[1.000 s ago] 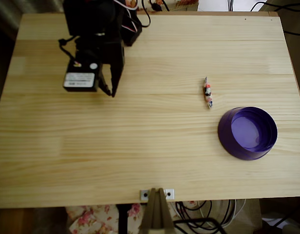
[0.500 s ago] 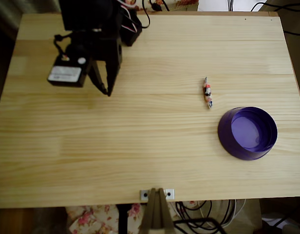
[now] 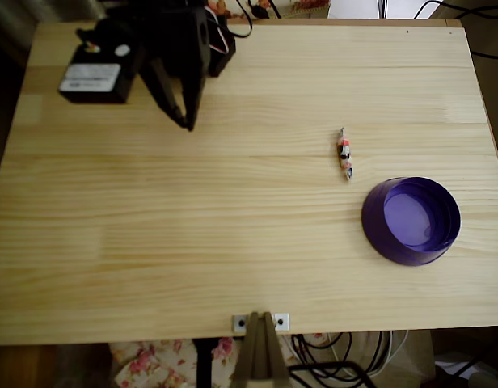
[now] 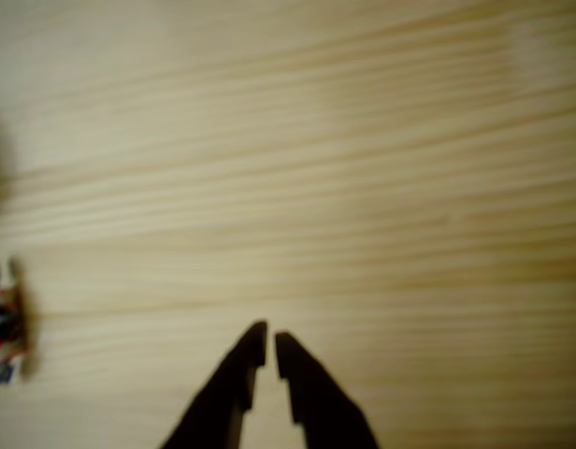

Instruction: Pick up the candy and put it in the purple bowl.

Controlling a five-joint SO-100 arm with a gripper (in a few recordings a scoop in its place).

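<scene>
a pale pine-plank worktop [image 3: 249, 242] seen from straight above, its grain running left to right. in the overhead view, the black two-finger hand [image 3: 187, 121] of the robot arm hangs over the upper left part of the worktop, its dark fingers pointing down toward the wood, with a black motor block bearing a white label [image 3: 89, 78] just to its left. the fingers are drawn close together with nothing between them — in the wrist view the hand [image 4: 270, 344] shows two black fingertips meeting at a thin slit over bare wood, clenched and empty.

the small slim wrapped candy with twisted ends, white with red, orange and black marks [image 3: 344, 153], lies flat on the worktop right of centre in the overhead view, well apart from the hand. it lies nearly upright in the picture, tilted slightly. in the wrist view the candy [image 4: 4, 323] shows blurred at the far left edge, partly cut off.

the round shallow glossy purple plastic bowl [image 3: 375, 212] sits on the worktop near the right edge in the overhead view, below and to the right of the candy — near it but not touching. the bowl holds nothing.

black cables [image 3: 257, 10] trail behind the arm at the top edge, and a small metal bracket [image 3: 260, 322] sits at the middle of the worktop's bottom edge.
</scene>
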